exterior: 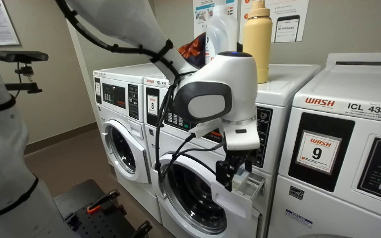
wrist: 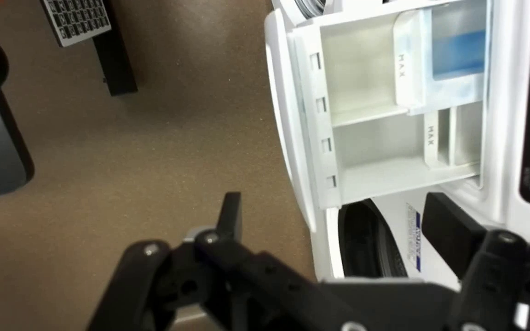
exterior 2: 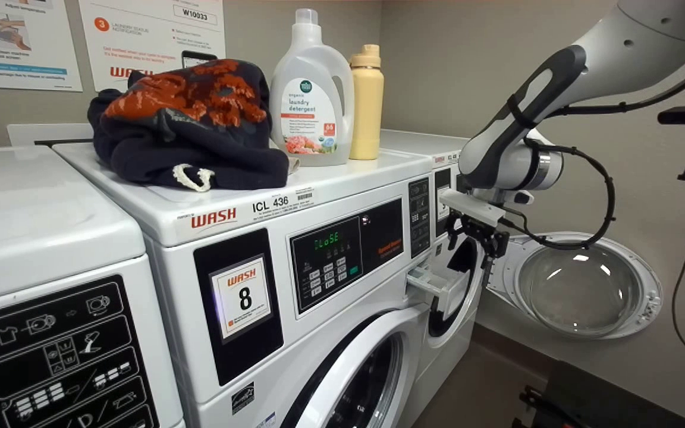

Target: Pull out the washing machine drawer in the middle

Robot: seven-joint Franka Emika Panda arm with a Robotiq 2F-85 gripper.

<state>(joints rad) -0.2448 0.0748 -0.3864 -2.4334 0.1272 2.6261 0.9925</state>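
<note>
You're at the boxy white metal washing machine (exterior 2: 301, 333), number 8, the middle one. Left on its face: round grey-rimmed glass porthole door (exterior: 190, 198). Up and right of that, the white rectangular plastic drawer (wrist: 371, 138) already sticks out toward the near side. Your black, jointed, metal-looking gripper (wrist: 334, 207) hangs over it; jaws stand wide apart, gripping nothing that shows. Key relation: drawer lies below your jaws; its smooth white plastic front panel (wrist: 295, 128) runs long axis left-right, crosswise to your near-far jaw spread, one black finger (wrist: 232, 214) on the near side, its mate toward the machine. Contact: can't tell. Pull looks basically done; next you'd probably lift clear, or pinch the panel for more travel.
</note>
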